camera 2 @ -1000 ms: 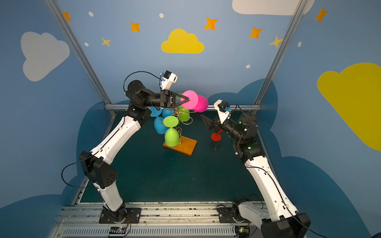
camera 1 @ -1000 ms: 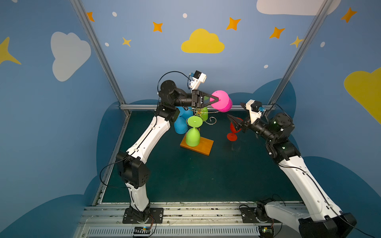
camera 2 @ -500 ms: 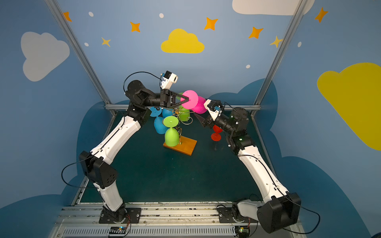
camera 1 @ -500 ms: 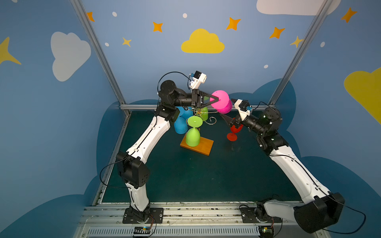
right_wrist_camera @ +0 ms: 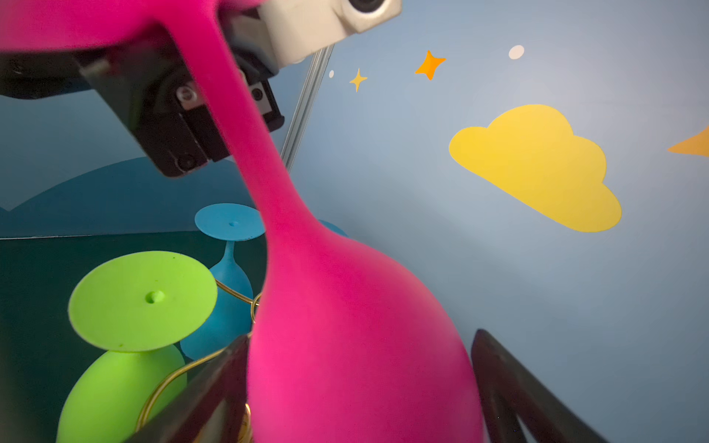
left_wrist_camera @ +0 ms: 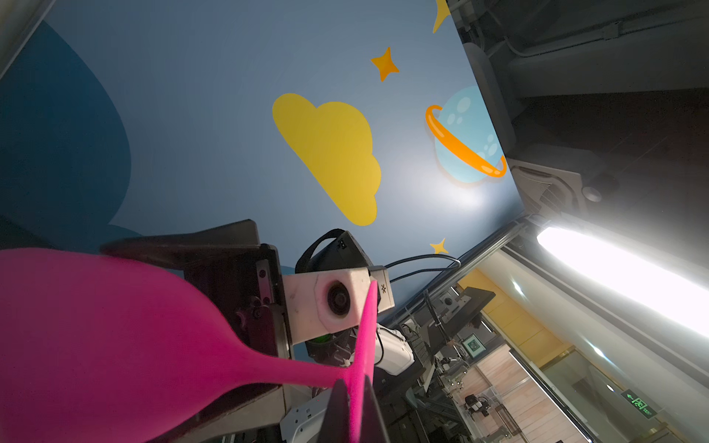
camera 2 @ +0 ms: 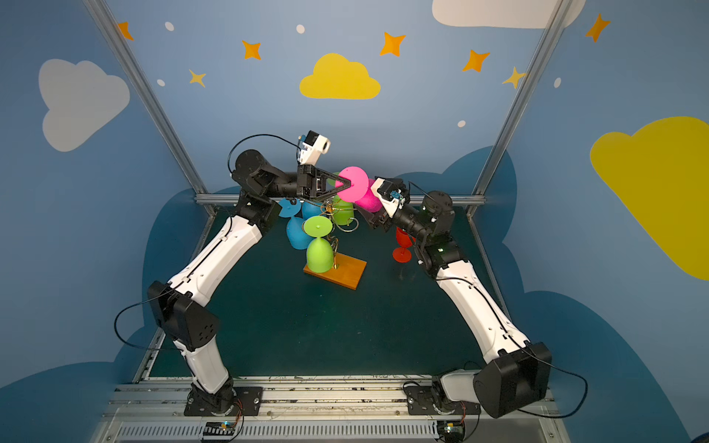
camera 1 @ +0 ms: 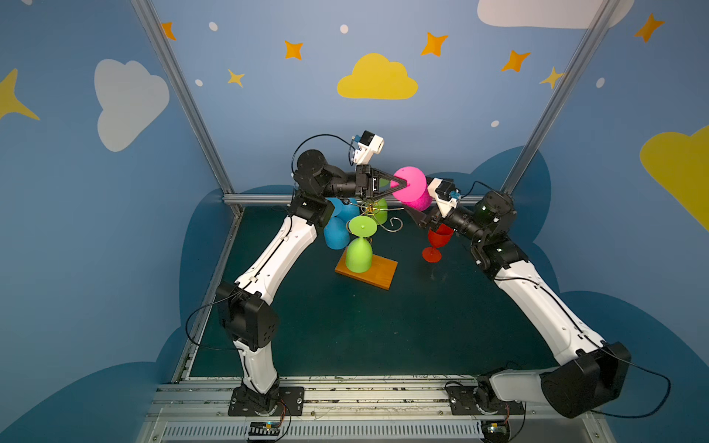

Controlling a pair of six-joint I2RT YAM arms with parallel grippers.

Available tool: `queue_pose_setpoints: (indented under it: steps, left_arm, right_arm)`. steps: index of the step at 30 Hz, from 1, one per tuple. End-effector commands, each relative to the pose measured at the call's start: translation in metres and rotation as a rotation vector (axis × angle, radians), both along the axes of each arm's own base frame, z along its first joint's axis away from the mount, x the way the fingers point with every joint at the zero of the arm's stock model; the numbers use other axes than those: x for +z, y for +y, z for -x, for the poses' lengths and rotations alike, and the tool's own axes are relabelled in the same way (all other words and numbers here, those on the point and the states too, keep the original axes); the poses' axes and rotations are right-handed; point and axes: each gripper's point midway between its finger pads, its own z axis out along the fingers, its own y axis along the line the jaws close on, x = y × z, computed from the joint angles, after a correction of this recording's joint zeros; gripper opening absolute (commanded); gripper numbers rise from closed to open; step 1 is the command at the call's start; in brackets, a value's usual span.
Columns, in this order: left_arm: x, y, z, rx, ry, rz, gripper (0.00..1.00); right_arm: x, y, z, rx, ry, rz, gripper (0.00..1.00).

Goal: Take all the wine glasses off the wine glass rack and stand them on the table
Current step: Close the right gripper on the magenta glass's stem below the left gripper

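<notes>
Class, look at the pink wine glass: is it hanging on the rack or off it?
Off it: the pink wine glass is held above the rack by the left gripper, shut on its foot.

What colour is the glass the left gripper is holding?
Bright pink glass, clearest in the right wrist view.

Blue painted wall panels (camera 1: 268, 115) w/ yellow cloud (camera 1: 377, 78), white clouds (camera 1: 128, 101), orange stars (camera 1: 293, 50), small white dots. Silver aluminium corner posts (camera 1: 184, 96) at back L & R. Dark green matte floor (camera 1: 364, 330). Slotted metal rail (camera 1: 326, 395) along front edge. Left wrist view: bright fluorescent tube (left_wrist_camera: 621, 276), ringed-planet decal (left_wrist_camera: 466, 136).
</notes>
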Motion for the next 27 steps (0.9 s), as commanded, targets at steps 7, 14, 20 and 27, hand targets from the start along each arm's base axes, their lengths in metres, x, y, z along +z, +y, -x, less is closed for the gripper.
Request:
queue_pose_setpoints:
  steps: [7,14,20,27]
  left_arm:
    - [0.016,0.005,0.010,-0.010,-0.057,0.032,0.03]
    - [0.014,0.005,0.006,-0.008,-0.053,0.033,0.12]
    - [0.013,0.014,-0.004,0.030,-0.067,0.042,0.50]
    - [0.007,0.036,-0.026,0.153,-0.107,0.049,0.64]
  right_arm:
    - [0.014,0.006,-0.009,-0.011,-0.019,-0.016,0.87]
    - [0.013,0.008,-0.006,-0.011,0.000,-0.013,0.75]
    - [0.016,0.003,0.002,-0.033,0.038,-0.021,0.54]
    - [0.023,-0.017,0.021,-0.121,0.126,-0.038,0.41]
